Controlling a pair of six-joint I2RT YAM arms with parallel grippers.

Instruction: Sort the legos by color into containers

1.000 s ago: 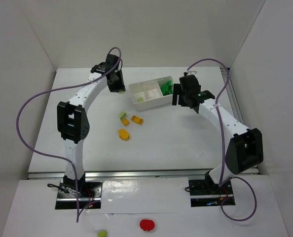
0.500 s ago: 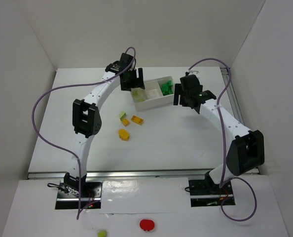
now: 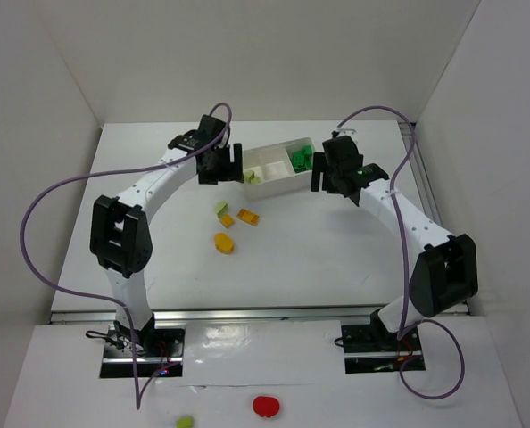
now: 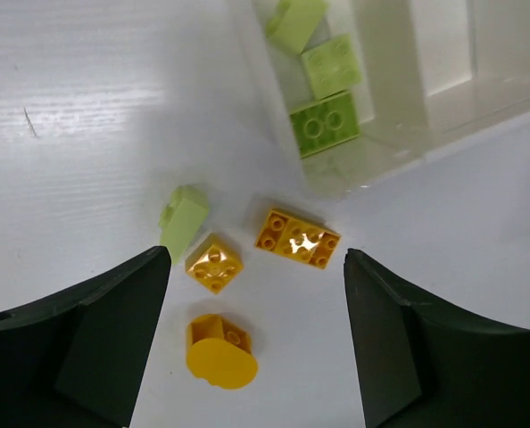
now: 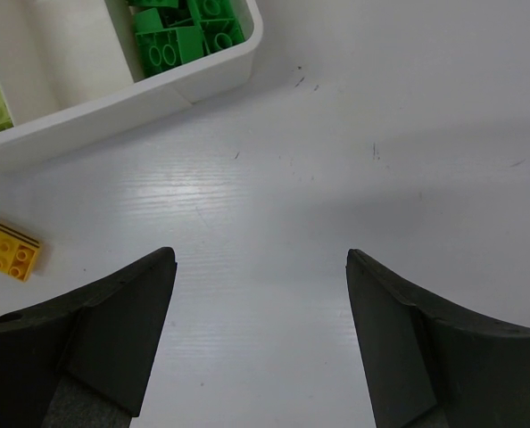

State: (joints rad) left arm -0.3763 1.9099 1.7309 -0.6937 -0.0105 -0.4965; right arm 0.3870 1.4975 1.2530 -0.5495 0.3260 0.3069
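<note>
Four loose legos [image 4: 297, 239] lie on the worktop [image 3: 318, 241], seven o'clock from the tray [image 3: 274, 184]. The left gripper [image 4: 256, 259] hangs spread and empty above them. The right gripper [image 5: 260, 254], also spread and empty, is at the tray's three o'clock.

Left arm [image 3: 149, 183] and right arm [image 3: 399, 209] arch inward, each with jaws spread wide and empty.

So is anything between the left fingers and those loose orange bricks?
Nothing visible does. The open left fingers hang over the table, and the orange bricks lie uncovered just below them.
</note>
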